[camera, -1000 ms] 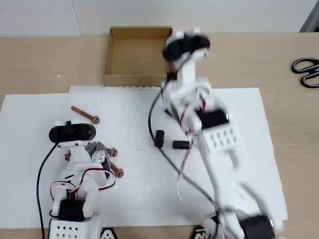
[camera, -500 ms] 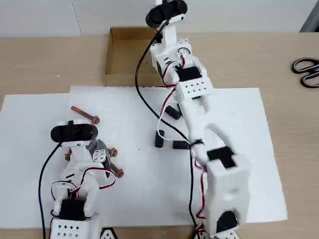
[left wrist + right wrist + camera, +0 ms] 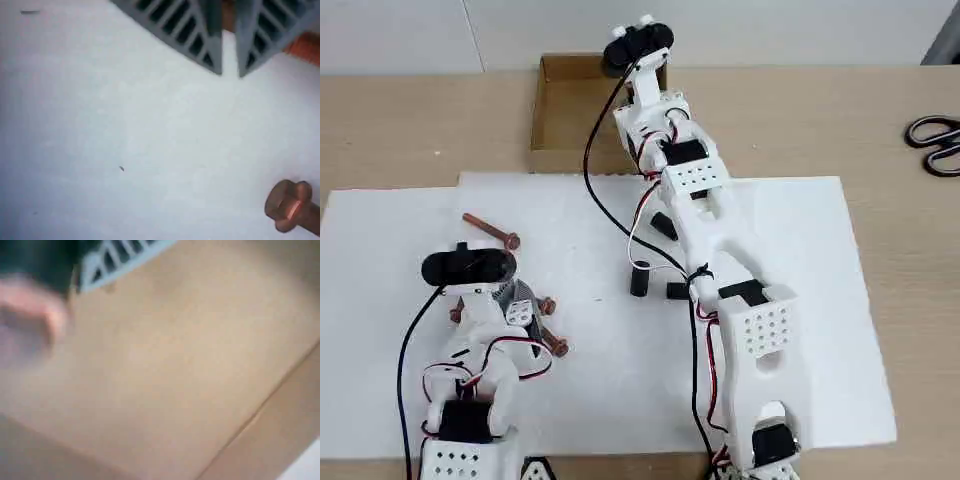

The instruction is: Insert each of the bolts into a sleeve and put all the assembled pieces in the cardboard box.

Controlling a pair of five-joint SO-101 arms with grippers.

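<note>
Where paper (image 3: 125, 125) lies smooth, coppery thick-headed bolt (image 3: 292, 206)

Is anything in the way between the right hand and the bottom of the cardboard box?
Nothing visible is. The right hand hangs over the cardboard box, and the box floor under it looks bare. A blurry thing sits at the hand; I cannot tell what it is.
</note>
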